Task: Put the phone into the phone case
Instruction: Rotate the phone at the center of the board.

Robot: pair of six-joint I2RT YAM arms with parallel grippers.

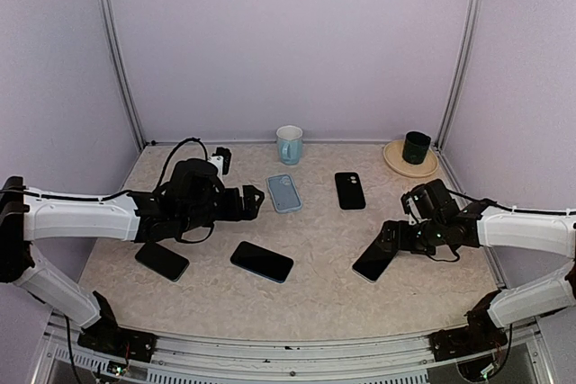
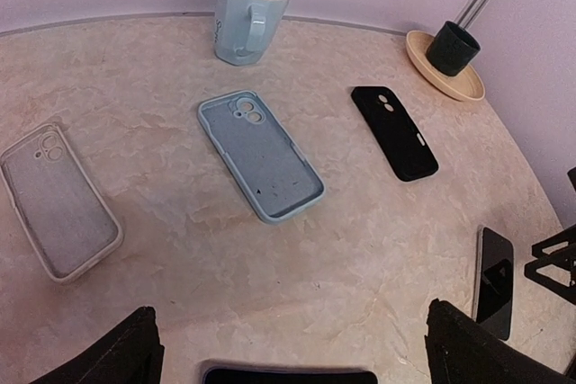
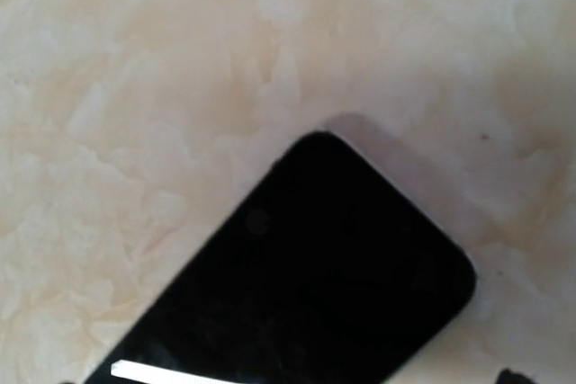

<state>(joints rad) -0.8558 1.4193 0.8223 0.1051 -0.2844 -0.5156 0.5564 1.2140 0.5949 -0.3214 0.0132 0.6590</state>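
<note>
Phone (image 1: 374, 262) lies tilted near the right edge of the surface (image 1: 333, 299), under the right pincer (image 1: 391, 240). The left pincer (image 2: 290, 348) hangs spread wide.

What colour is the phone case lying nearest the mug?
Light blue; the case shows best in left wrist view.

black phone (image 1: 373, 263), screen dark, sits right at the right gripper's (image 1: 389, 242) tips, skewed on the table. blue case (image 1: 284, 192) lies flat, open side up, camera hole far end, just ahead of the left gripper (image 1: 255, 201).
</note>
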